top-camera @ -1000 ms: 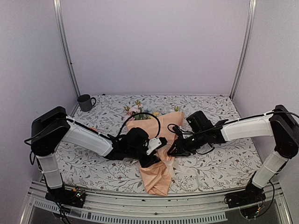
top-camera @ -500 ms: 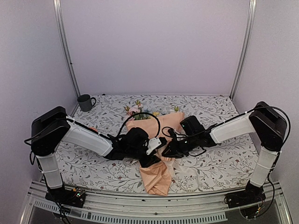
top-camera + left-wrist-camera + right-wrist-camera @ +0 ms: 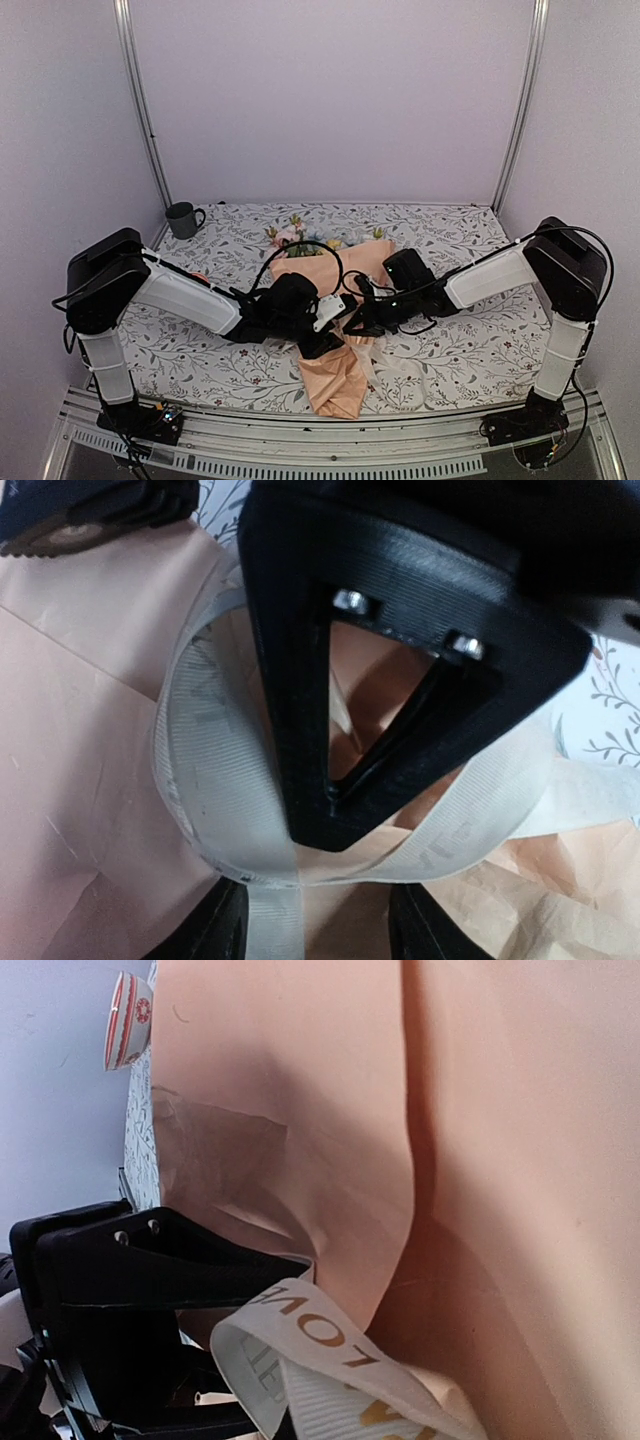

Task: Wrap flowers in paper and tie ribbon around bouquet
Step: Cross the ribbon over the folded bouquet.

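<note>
Far left, a dark mug (image 3: 183, 218) stands at the back corner of the leaf-print tablecloth (image 3: 470, 350). The left arm reaches in from the left. The left gripper (image 3: 328, 340) sits on the narrow waist of the bouquet (image 3: 335, 375), which lies mid-table. The flowers (image 3: 292, 238) point to the back wall and the peach paper (image 3: 500, 1160) cone's tail points to the near edge.

In the left wrist view its fingers (image 3: 215, 935) stand apart, with paper and a strip of the ribbon (image 3: 205, 780) running between them. Can't tell if they clamp anything. Same view: the cream ribbon loops around a black triangular finger (image 3: 280, 660) that lies against the paper.

Just right of the waist, the right gripper (image 3: 358, 322) is pressed together, close to the left one. In the right wrist view the ribbon, with gold lettering, folds over and runs off the bottom edge at the fingertips. Can't confirm it is pinched. A red-and-white dish (image 3: 128, 1007) shows at the top left of that view. The right arm stretches in from the right edge.
</note>
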Controlling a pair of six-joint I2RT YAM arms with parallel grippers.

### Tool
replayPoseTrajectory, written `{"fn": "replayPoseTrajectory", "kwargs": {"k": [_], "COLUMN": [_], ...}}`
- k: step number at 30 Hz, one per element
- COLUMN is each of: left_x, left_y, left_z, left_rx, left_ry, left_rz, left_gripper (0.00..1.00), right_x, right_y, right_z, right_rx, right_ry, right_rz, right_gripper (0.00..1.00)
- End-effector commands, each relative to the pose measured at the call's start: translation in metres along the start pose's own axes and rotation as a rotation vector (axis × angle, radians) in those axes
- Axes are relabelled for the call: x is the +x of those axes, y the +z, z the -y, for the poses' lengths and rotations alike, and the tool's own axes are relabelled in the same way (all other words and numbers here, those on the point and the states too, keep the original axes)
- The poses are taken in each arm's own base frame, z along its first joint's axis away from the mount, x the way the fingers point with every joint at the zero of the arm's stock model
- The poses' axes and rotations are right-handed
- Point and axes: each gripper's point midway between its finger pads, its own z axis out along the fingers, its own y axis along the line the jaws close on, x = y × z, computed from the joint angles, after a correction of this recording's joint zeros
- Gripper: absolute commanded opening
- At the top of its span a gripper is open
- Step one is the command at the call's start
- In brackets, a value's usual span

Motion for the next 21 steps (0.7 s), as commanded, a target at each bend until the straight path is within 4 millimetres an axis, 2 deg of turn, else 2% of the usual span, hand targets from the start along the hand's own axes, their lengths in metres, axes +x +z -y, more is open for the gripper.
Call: {"fn": "replayPoseTrajectory", "kwargs": {"k": [1, 6, 9, 14, 18, 21], "left_x": [0.0, -0.04, -0.053, -0.047, -0.05, -0.044], "left_y": [0.0, -0.027, -0.042, -0.045, -0.04, -0.023], "left_z": [-0.003, 0.0, 0.004, 0.003, -0.019, -0.036], "left_rx": [0.015, 0.062, 0.127, 0.14, 0.077, 0.023], "left_ry": [-0.008, 0.044, 0.072, 0.087, 0.033, 0.003], "left_rz": [-0.001, 0.087, 0.096, 0.034, 0.039, -0.001], "left_gripper": [0.5, 0.61, 0.65, 0.65, 0.65, 0.62], "right_x": [0.004, 0.008, 0.008, 0.004, 0.003, 0.003], "right_y": [-0.002, -0.006, -0.008, -0.014, -0.017, -0.017], "right_z": [-0.001, 0.01, 0.01, 0.004, 0.002, 0.001], "right_rx": [-0.019, 0.007, 0.005, -0.003, -0.006, -0.012], "right_ry": [-0.006, 0.013, 0.014, 0.002, -0.001, -0.002], "right_rz": [0.003, 0.009, 0.013, 0.035, 0.041, 0.04], "right_gripper": [0.0, 0.0, 0.0, 0.0, 0.0, 0.0]}}
